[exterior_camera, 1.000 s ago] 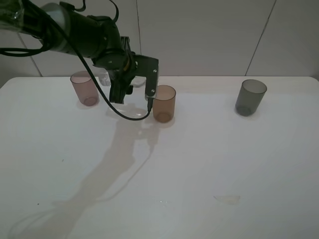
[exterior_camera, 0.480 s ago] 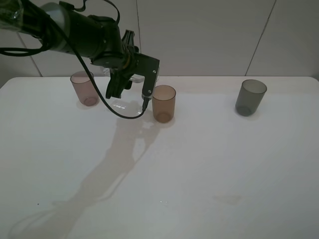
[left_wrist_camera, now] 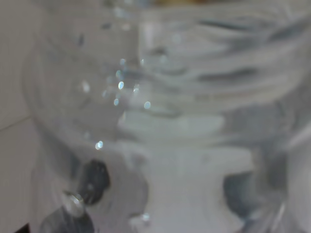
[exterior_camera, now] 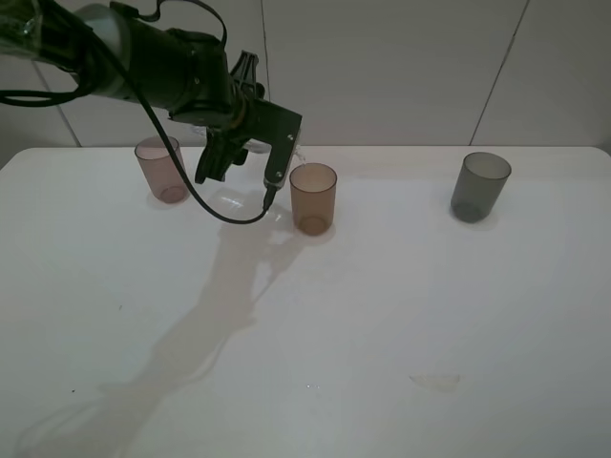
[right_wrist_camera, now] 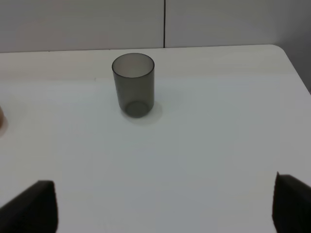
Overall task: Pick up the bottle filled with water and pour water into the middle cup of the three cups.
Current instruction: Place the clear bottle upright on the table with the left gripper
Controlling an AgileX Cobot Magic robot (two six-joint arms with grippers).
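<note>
Beside middle cup [exterior_camera: 313, 197], left tool [exterior_camera: 237, 186] clamps bottle [left_wrist_camera: 160, 97].

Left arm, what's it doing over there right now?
The left gripper is clamped on the clear bottle, which fills the left wrist view, just beside the amber middle cup, between it and the pinkish cup. Both cups stand upright, and I can't tell whether any water has gone in. The right gripper is open, holds nothing and faces the grey cup.
</note>
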